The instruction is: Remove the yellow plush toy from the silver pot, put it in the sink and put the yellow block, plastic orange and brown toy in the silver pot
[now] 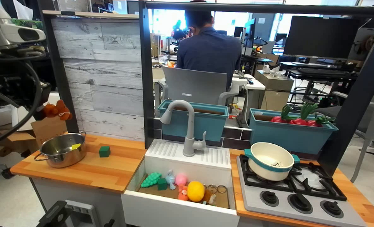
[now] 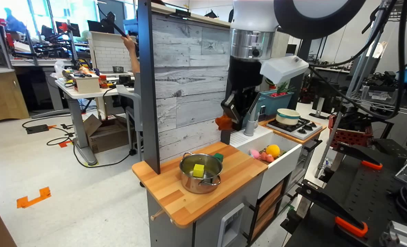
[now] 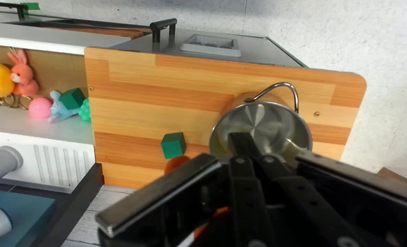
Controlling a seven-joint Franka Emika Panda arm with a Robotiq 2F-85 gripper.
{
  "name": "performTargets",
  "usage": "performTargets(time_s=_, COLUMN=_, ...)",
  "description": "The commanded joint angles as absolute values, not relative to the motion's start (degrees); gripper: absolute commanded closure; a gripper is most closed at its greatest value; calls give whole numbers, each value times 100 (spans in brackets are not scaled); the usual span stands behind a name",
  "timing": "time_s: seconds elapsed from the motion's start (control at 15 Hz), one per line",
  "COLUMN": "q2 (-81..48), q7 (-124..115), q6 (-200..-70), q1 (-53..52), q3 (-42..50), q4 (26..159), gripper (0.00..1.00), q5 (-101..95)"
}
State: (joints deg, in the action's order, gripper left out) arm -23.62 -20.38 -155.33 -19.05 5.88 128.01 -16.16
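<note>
Gripper point(image 3: 243, 140): closed up, brown toy point(image 1: 57, 110) pinched
Sink point(image 1: 177, 212): plush point(image 1: 195, 191) in
Pot point(image 2: 192, 184): block point(image 2: 199, 170) inside, orange unseen
Brown toy: likely loading step; next centre over pot, lower, release

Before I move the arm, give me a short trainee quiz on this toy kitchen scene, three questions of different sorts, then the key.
1. What colour is the block inside the silver pot: a) green, b) yellow, c) pink?
2. True or false: the yellow plush toy lies in the sink.
3. Where is the orange-brown toy?

Key: 1. b. 2. True. 3. Held in the gripper, not yet in the silver pot.
</note>
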Motion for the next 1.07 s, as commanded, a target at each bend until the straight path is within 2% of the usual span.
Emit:
performTargets(time_s=0.0, q2=-2434, q7=-1958, q6=-15629, q1=-1819, q3=552, q4=12593, gripper=100, q5=-1773)
performTargets(time_s=1.0, q2=-2724, q7=-1607, q6=-15460, q1=-1898, q3=509, q4=12218, gripper=100, q5=-1935)
